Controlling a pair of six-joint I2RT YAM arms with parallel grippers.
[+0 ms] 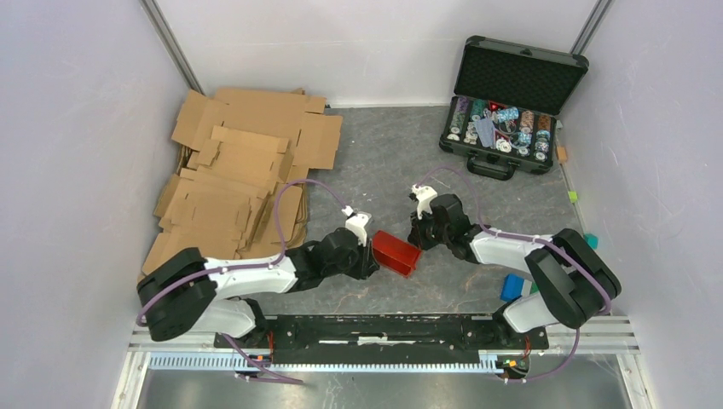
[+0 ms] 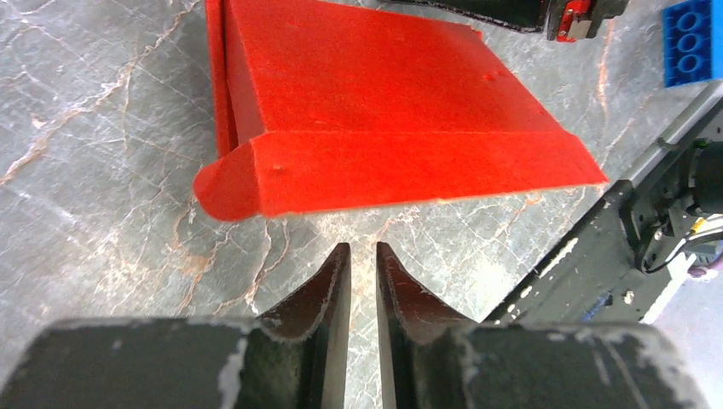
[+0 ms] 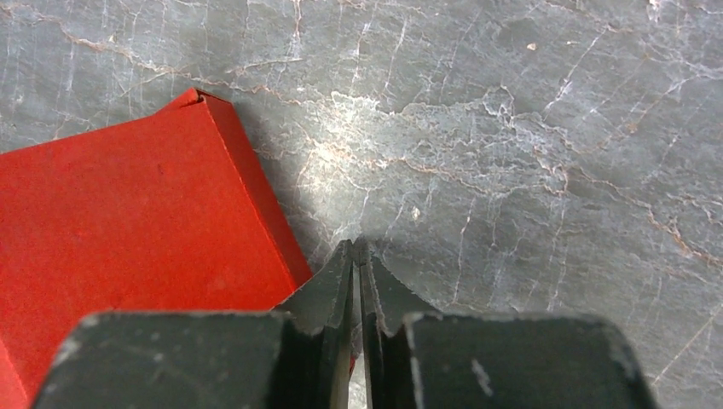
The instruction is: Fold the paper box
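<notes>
Red paper box [image 1: 396, 252] on table [image 1: 384, 153], left jaws narrowly parted, empty, at its 9 o'clock, right jaws pressed together at 2 o'clock

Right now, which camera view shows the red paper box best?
The left wrist view: the paper box fills the upper frame, creases and front flap clear. The top external view shows it whole but small, from above; the right wrist view shows only one corner.

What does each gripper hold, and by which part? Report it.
Nothing is held. The left gripper stands slightly apart and empty, just short of the paper box; the right gripper is shut on nothing beside the box's edge.
</notes>
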